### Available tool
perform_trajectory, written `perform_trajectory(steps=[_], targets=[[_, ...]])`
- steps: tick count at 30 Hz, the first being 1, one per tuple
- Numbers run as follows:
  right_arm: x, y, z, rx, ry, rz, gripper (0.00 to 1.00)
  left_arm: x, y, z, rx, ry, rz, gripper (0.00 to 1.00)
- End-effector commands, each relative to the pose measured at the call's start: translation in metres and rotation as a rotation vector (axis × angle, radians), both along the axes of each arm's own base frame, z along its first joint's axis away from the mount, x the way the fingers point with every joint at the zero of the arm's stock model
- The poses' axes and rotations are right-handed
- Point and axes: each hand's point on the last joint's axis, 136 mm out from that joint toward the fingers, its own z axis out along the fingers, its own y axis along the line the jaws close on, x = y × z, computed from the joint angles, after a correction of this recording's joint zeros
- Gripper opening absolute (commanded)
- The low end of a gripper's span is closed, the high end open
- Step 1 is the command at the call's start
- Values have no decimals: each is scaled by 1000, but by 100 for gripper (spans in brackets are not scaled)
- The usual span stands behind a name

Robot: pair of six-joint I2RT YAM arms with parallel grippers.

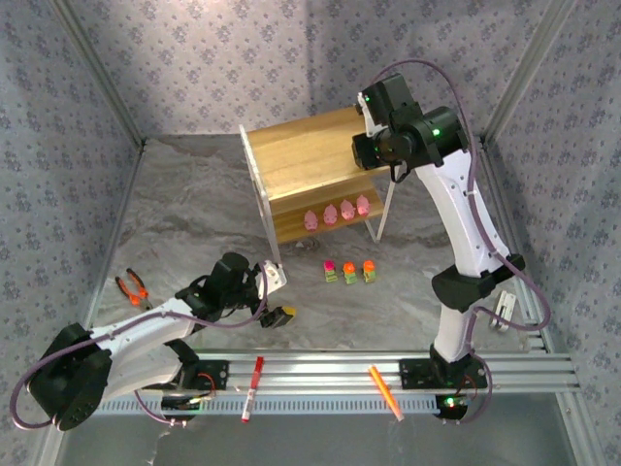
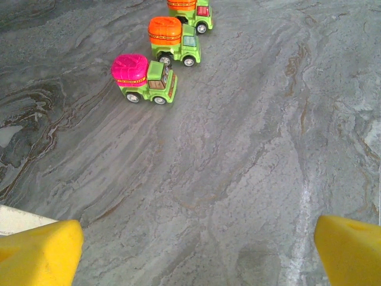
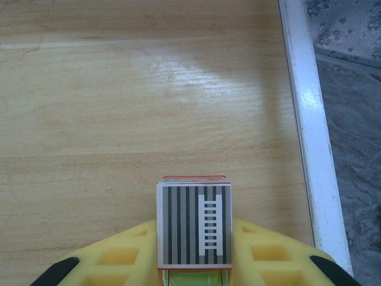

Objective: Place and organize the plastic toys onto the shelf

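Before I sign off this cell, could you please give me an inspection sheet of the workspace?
Surface: grey marbled table, no spills seen.
Job's things: four pink figures in a row on the shelf lower board; three trucks on the table in front of it; grey-topped truck over the top board.
Clutter: pliers far left; red marker and orange marker on the front rail.
Claws: left claw open, low over the table; right claw shut on the grey-topped truck.
Cables: purple cables loop along both arms.
Surroundings: patterned walls.
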Motion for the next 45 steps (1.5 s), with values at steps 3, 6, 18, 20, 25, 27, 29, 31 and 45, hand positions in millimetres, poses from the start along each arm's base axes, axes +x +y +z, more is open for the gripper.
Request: perform_trajectory(steps=[3,6,18,20,25,27,29,31,45], targets=[[-1,-1,2,0,2,16,37,-1,-4,9,-39,-28,-30,99],[-1,0,4,4,-2,18,39,-1,-4,9,-40,-29,-31,100],[-5,-8,21,14,-42,9,48,-1,-5,7,-37,-28,-33,100],[-7,-12,24,16,-48,0,49,-1,-5,7,-36,-28,-33,100],[-17,-26,38,7,-90,-34,50,-3,-6,4,-26,-27,-47,100],[-24,-28,44,16,-110,-45,51,-6,-8,0,-14,-28,-61,100],[-34,-32,51,14,-145,-68,53,-5,-10,-2,-2,-33,-55,100],[-46,-35,54,10,-177,-86,54,-2,-12,-2,1,-35,-38,100],[-136,-45,-57,1,-187,-177,58,31,-12,0,-22,-24,218,100]])
